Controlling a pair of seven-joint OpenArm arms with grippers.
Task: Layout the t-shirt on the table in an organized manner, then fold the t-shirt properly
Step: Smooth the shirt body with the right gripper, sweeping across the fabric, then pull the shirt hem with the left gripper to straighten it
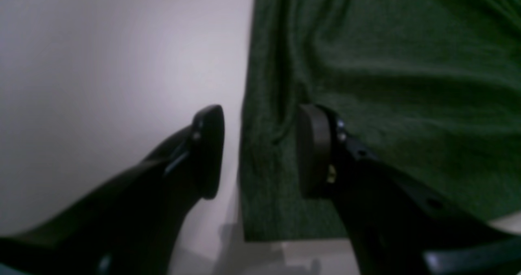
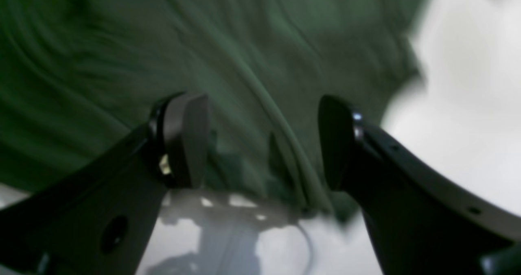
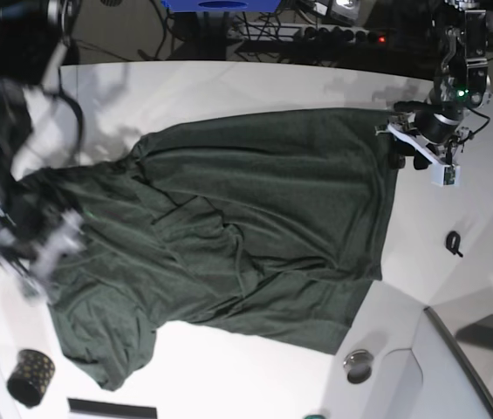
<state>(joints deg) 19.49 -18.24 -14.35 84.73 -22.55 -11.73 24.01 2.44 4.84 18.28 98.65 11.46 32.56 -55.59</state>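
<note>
The dark green t-shirt [image 3: 246, 218] lies spread and wrinkled across the white table [image 3: 255, 87]. In the base view my left gripper [image 3: 409, 160] hovers at the shirt's far right corner. In the left wrist view it [image 1: 260, 149] is open and straddles the shirt's straight edge [image 1: 268, 104], one finger over bare table [image 1: 101, 84], the other over cloth. My right gripper [image 2: 264, 145] is open, its jaws wide apart above a raised fold of the shirt [image 2: 260, 88] near its edge. In the base view it [image 3: 45, 262] shows blurred at the shirt's left side.
A small black gold-dotted cup [image 3: 30, 377] stands at the front left. A small black clip-like object [image 3: 454, 242] lies on the table to the right of the shirt. A round metal piece [image 3: 359, 365] and a grey raised panel [image 3: 464, 367] sit at the front right.
</note>
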